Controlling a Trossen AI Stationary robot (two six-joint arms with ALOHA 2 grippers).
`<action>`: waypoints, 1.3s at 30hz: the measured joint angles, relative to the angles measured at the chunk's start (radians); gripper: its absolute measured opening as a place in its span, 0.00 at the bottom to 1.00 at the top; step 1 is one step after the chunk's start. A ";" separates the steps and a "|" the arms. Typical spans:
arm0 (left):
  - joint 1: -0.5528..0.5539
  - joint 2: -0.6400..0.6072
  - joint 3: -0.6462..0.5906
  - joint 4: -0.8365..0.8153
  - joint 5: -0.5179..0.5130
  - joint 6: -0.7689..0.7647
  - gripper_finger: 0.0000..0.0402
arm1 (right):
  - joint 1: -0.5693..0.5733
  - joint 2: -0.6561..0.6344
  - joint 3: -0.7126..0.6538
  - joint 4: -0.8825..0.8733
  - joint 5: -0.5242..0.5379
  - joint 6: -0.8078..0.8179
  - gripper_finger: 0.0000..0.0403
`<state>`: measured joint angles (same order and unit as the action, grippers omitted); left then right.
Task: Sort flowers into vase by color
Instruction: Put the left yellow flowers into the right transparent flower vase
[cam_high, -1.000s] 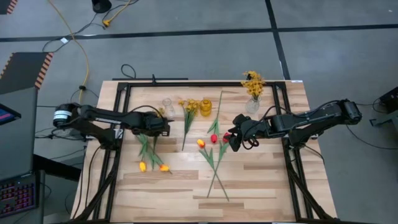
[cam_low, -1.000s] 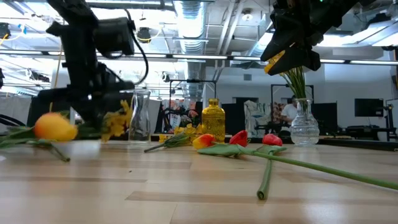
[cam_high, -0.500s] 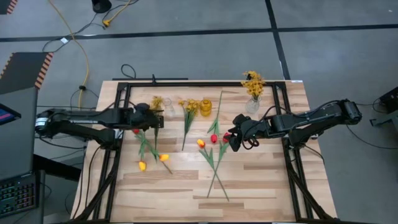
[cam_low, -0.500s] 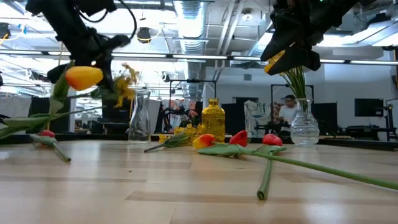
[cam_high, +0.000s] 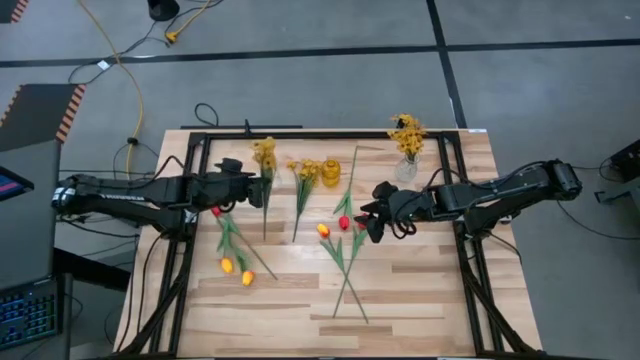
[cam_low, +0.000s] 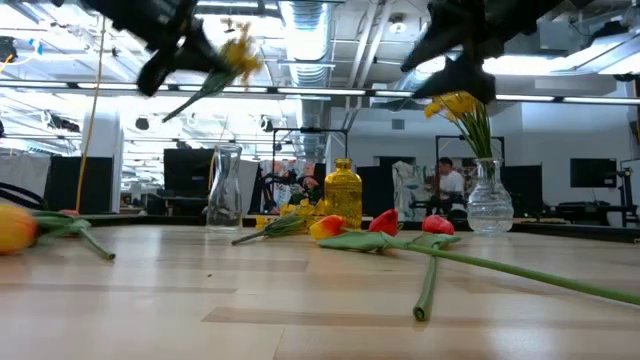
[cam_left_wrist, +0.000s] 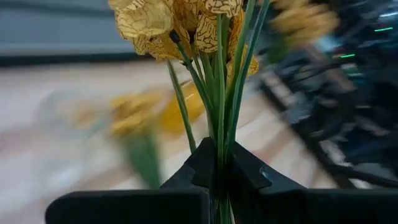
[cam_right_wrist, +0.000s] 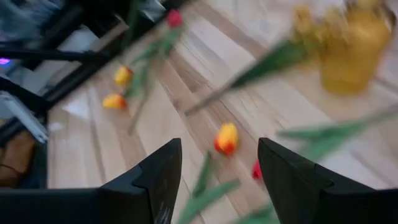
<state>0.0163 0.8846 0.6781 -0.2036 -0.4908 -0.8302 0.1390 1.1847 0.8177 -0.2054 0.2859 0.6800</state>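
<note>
My left gripper (cam_high: 250, 173) is up above the table's far left part, shut on a spray of mustard-yellow blossoms (cam_high: 265, 152), which the low view shows high in the air (cam_low: 238, 55). My right gripper (cam_high: 372, 222) hovers open over the red tulips (cam_high: 343, 222) and an orange tulip (cam_high: 323, 230) lying mid-table on their stems; the right wrist view shows that orange tulip (cam_right_wrist: 226, 138) between its spread fingers. Two more orange tulips (cam_high: 236, 271) and a red one (cam_high: 215, 211) lie at the left. Another yellow spray (cam_high: 305, 170) lies by the yellow vase (cam_high: 331, 172). My left gripper pinches the spray's bunched green stems (cam_left_wrist: 221, 146) between its two fingers, just below the blossoms (cam_left_wrist: 168, 18). The fingers come about level from the table's left. The spray is lifted clear, and its long stem (cam_low: 190, 98) slants down behind the fingers.
A clear vase (cam_low: 224, 185) stands on the table below the lifted spray. A second clear vase holding a yellow spray (cam_high: 406, 165) stands near the far right. Long stems (cam_high: 348, 285) stretch toward the near edge. Bare wood lies along the near side.
My left gripper has risen from the table and moved toward the far edge and the right, carrying the yellow spray up clear. An orange tulip went up with it at first, then fell back onto the table at the left. My right gripper has shifted slightly leftward.
</note>
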 joint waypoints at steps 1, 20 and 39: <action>-0.009 0.005 0.000 0.047 0.003 0.041 0.02 | 0.000 0.000 0.000 0.034 0.000 -0.027 0.59; -0.089 0.311 0.001 0.727 0.173 0.445 0.02 | -0.002 0.000 0.000 0.425 0.000 -0.296 0.59; -0.089 0.720 0.288 0.888 0.376 0.550 0.02 | 0.018 0.000 0.000 0.429 -0.061 -0.300 0.59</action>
<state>-0.0723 1.6048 0.9660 0.6844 -0.1145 -0.2802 0.1574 1.1851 0.8180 0.2236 0.2253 0.3795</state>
